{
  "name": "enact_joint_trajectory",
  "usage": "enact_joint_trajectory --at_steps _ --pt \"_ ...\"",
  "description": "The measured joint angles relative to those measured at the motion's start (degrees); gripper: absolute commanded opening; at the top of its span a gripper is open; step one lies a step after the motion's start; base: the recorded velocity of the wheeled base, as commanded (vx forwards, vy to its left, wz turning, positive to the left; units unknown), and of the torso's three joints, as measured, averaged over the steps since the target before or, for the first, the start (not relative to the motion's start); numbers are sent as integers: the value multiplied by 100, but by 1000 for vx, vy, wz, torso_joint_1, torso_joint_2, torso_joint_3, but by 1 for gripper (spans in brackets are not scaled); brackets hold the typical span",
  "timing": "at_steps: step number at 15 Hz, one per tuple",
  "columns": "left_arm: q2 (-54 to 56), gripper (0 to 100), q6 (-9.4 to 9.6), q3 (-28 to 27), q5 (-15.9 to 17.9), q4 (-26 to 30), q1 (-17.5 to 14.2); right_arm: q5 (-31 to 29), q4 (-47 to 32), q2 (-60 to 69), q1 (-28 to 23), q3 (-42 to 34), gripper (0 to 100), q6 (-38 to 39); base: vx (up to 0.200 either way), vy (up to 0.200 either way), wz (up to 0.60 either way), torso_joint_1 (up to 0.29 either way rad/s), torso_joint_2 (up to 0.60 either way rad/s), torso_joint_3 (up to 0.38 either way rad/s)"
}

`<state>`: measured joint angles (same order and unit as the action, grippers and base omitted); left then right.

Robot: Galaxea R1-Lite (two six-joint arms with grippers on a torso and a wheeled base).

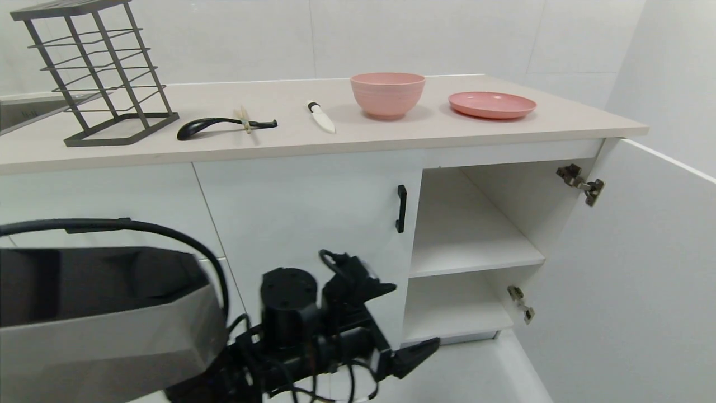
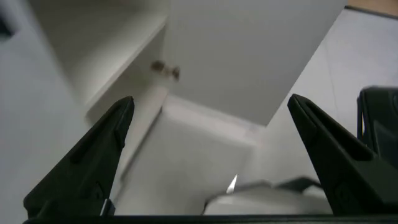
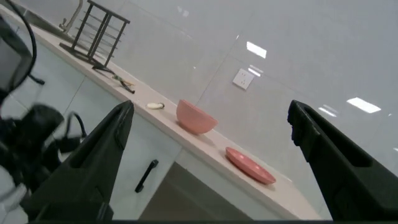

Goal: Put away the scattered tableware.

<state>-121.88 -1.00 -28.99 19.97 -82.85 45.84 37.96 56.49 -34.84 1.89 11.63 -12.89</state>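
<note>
On the counter [image 1: 291,143] lie a black ladle [image 1: 207,126], a pair of chopsticks [image 1: 245,119] across its handle, and a white knife [image 1: 321,117]. To their right stand a pink bowl [image 1: 387,94] and a pink plate [image 1: 492,104]. My left gripper [image 1: 414,322] hangs low in front of the cabinet, well below the counter, open and empty [image 2: 210,99]. My right gripper [image 3: 210,109] is open and empty too, looking up from below at the bowl [image 3: 196,118], plate [image 3: 250,167] and knife [image 3: 155,106].
A black wire rack [image 1: 100,73] stands at the counter's left, beside a sink [image 1: 22,112]. The right cabinet door [image 1: 643,252] is swung open, showing two bare shelves [image 1: 470,235]. The neighbouring door with a black handle [image 1: 400,209] is closed.
</note>
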Motion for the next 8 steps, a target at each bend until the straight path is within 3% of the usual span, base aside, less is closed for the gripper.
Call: enact_joint_trajectory --at_steps 2,4,6,8 --pt "990 100 22 1430 -46 -343 -690 -2 -27 -2 -2 -424 100 0 0 0 0 0 0 0" --pt "2037 100 38 2221 -67 -529 -1607 -2 -205 9 4 -730 100 0 0 0 0 0 0 0" --pt "3029 100 45 2593 -82 -449 -2583 -11 -482 74 9 -965 100 0 0 0 0 0 0 0" --pt "4096 100 22 2778 -122 183 -3385 -39 -800 171 -32 -1108 100 13 0 0 0 0 0 0"
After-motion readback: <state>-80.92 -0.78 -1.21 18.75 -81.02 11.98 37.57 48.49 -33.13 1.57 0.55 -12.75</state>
